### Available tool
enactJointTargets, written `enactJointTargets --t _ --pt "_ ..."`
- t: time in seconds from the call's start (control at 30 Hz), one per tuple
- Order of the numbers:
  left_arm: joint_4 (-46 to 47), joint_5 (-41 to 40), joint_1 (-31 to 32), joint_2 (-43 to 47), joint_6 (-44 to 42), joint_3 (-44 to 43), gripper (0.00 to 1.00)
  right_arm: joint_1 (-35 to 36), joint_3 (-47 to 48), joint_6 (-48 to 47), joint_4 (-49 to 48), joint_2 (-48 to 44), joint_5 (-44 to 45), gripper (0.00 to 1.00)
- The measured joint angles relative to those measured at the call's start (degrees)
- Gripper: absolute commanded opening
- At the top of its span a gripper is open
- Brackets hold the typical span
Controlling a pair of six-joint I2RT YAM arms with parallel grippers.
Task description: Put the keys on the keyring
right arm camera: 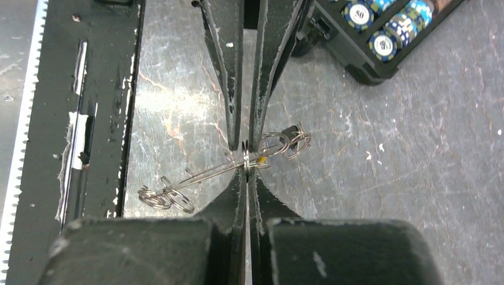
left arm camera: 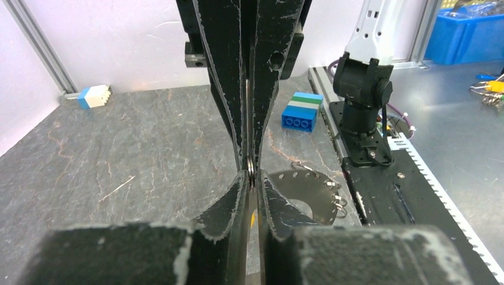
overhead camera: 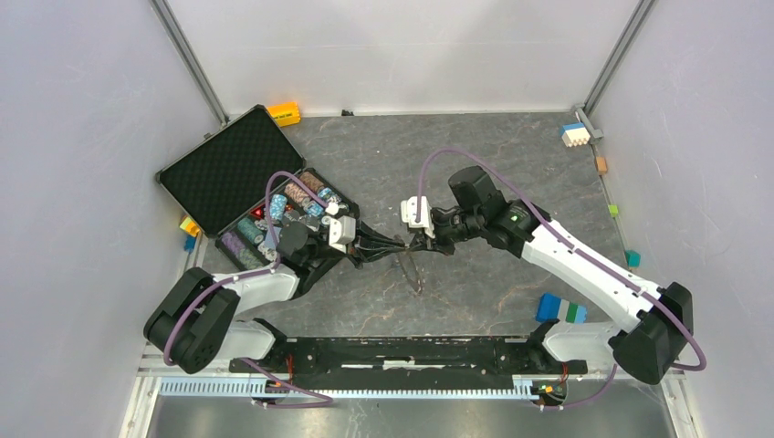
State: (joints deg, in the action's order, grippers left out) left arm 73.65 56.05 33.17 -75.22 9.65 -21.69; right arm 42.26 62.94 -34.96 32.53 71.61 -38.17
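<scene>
the right tool [right arm camera: 246, 170] pinches the wire keyring [right arm camera: 246, 159] well above the tabletop [right arm camera: 386, 178], the left tool [left arm camera: 252, 178] meets it barely parted, its grip unclear, with no keys visibly threaded yet.

No word or brand mark can be read in any of the views. The poker chips [right arm camera: 380, 44] in the case [overhead camera: 224, 169] show striped edges and a few numbered faces, and the white tag [left arm camera: 399, 144] beside the arm base [left arm camera: 362, 89] is too small to make out.
</scene>
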Motion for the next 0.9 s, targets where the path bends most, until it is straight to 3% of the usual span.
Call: enactJointTargets --t 0.27,0.9 --pt "-9.09 -0.02 -0.09 0.85 -5.01 -2.36 0.33 1.09 0.92 -0.11 4.0 0.59 4.7 0.0" --pt "-18.1 0.0 1.97 1.33 -6.71 -4.98 0.36 2.32 1.46 0.17 4.57 0.96 7.89 0.0"
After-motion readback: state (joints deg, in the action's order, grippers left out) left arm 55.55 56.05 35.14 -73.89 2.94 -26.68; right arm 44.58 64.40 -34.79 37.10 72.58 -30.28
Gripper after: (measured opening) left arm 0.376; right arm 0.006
